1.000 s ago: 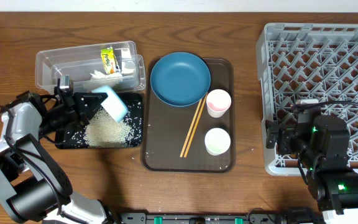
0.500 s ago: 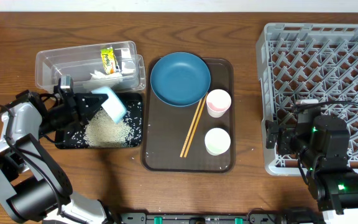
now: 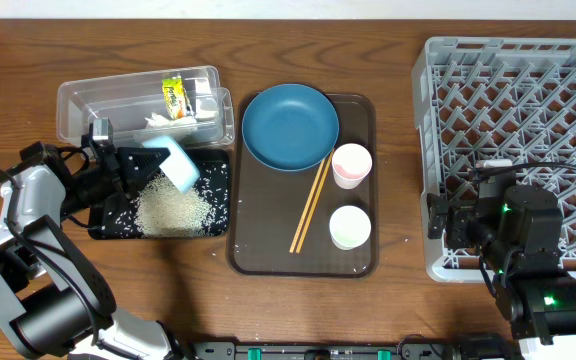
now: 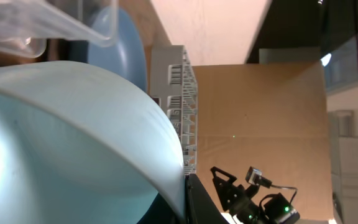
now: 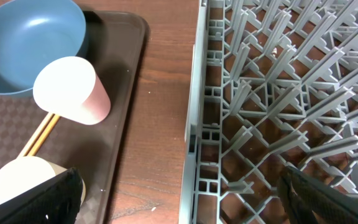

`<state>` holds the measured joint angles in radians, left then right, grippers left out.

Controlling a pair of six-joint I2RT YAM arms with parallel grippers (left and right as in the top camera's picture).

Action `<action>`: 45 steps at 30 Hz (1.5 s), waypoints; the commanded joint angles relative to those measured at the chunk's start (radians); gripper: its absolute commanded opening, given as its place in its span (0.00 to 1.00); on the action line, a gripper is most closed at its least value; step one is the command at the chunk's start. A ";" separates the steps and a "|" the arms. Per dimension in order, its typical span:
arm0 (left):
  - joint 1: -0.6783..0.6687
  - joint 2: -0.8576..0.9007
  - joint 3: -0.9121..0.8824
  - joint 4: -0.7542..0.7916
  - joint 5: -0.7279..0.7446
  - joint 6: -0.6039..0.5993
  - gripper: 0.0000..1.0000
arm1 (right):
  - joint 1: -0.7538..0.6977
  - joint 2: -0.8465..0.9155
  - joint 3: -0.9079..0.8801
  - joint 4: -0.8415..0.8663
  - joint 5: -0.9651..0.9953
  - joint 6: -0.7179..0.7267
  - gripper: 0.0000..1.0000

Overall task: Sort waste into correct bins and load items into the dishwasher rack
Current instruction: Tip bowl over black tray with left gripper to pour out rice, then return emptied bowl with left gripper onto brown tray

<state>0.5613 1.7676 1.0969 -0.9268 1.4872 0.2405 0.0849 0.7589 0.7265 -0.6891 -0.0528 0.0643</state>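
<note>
Dark wood-grain table (image 3: 398,60); L wrist cam shows a tan wall panel (image 4: 260,124) in the bkgd. Grey rack (image 3: 513,60) sits at the table's R side, brown serving tray (image 3: 268,250) in the middle, and clear tub (image 3: 88,105) w/ black tray (image 3: 218,185) just below it on the L. Light-blue bowl (image 3: 175,165) is pale, smooth and plain, tipped steeply on edge above the black tray, over the top of a heaped pile of rice (image 3: 173,208); stray grains dot the tray's L part. L gripper (image 3: 136,166) is clamped on the bowl's L rim, so the bowl sticks out to the R of the fingers. In the L wrist cam its curved wall (image 4: 73,137) fills the lower L, and the black fingertips show at the bottom centre. Tub holds the yellow-green wrapper (image 3: 174,97) and white tissue (image 3: 158,121). On the serving tray: dark-blue bowl (image 3: 290,125), chopsticks (image 3: 311,205) lying diagonal, pinkish cup (image 3: 351,165), white cup (image 3: 350,227). R gripper (image 5: 185,196) hangs over the rack's L wall, jaws spread wide, holding nothing.
</note>
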 commanded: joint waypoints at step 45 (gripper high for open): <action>-0.983 -0.109 0.005 0.294 -1.088 -0.426 0.14 | 0.007 0.000 0.024 -0.005 -0.005 0.010 0.99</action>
<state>-0.4217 1.6573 1.0969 -0.6434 0.4290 -0.1730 0.0849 0.7589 0.7265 -0.6922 -0.0528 0.0643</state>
